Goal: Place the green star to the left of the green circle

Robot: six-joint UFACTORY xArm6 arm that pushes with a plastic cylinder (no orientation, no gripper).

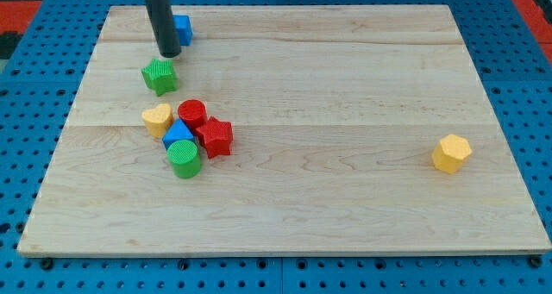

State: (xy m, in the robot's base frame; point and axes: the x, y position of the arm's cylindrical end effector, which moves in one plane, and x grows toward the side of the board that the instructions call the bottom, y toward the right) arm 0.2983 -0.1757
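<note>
The green star [159,76] lies at the upper left of the wooden board [345,113]. My tip [170,53] stands just above it toward the view's top, close to or touching its upper right edge. The green circle [184,159] sits lower down at the bottom of a cluster, below and slightly right of the star. The rod hides part of the blue cube.
A cluster lies between star and circle: yellow heart [157,118], red circle [191,114], blue triangle [178,135], red star [214,136]. A blue cube [182,28] sits behind the rod near the top edge. A yellow hexagon [451,153] lies at the far right.
</note>
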